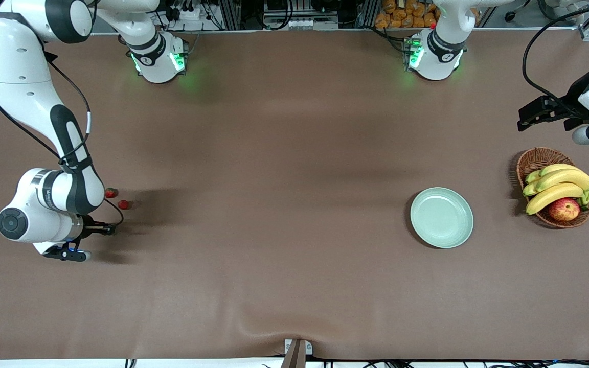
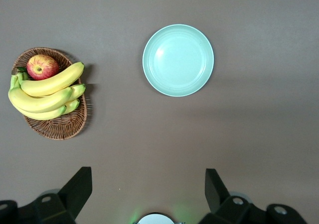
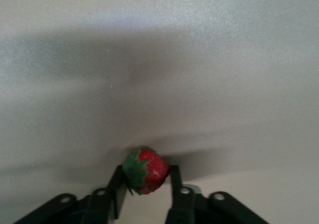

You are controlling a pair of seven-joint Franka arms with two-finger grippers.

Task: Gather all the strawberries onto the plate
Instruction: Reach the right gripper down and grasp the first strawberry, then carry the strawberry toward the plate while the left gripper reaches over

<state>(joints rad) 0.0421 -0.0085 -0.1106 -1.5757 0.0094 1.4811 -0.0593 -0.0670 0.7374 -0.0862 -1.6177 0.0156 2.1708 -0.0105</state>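
Note:
My right gripper [image 1: 106,229] is low over the table at the right arm's end, shut on a red strawberry [image 3: 149,171] with a green leafy top held between its fingers [image 3: 174,176]. Two more strawberries [image 1: 111,192] [image 1: 123,204] lie on the table just beside that arm's wrist, farther from the front camera than the gripper. The pale mint-green plate [image 1: 442,217] sits empty toward the left arm's end; it also shows in the left wrist view [image 2: 178,59]. My left gripper [image 1: 523,118] waits open and empty high over that end, with its jaws wide apart [image 2: 147,176].
A brown wicker basket [image 1: 534,158] with bananas [image 1: 560,184] and a red-yellow apple [image 1: 564,209] stands beside the plate, closer to the table's end. The brown cloth has a wrinkle at the front edge [image 1: 253,332].

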